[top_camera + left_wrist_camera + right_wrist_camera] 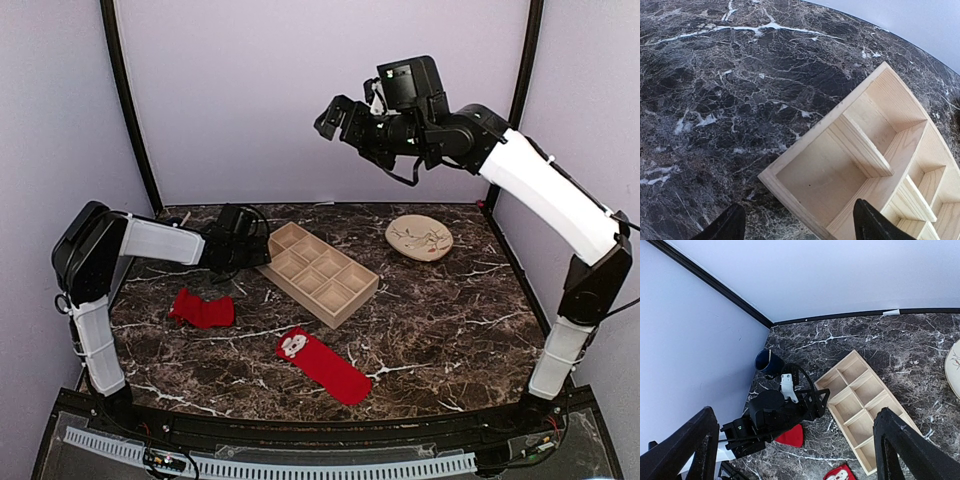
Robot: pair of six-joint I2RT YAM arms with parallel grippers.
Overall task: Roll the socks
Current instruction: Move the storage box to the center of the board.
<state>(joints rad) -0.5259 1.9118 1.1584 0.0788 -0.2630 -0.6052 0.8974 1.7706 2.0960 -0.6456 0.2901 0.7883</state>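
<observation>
The socks (322, 365) looked soft and floppy, best pinched at a toe; left end effector (243, 243) and right end effector (338, 118) gaped empty.

**Edges and Arm Eating Into the Views**

On the left wrist view, the wooden tray (875, 165) is running off the right and bottom edges. The left gripper (799, 224) is showing only the two dark tips of its jaws. On the right wrist view, the patched sock (840, 474) is getting clipped at the bottom. The plain sock (790, 436) is hiding partly behind the left arm (765, 412), and the plate (954, 371) is being sliced by the right edge.
</observation>
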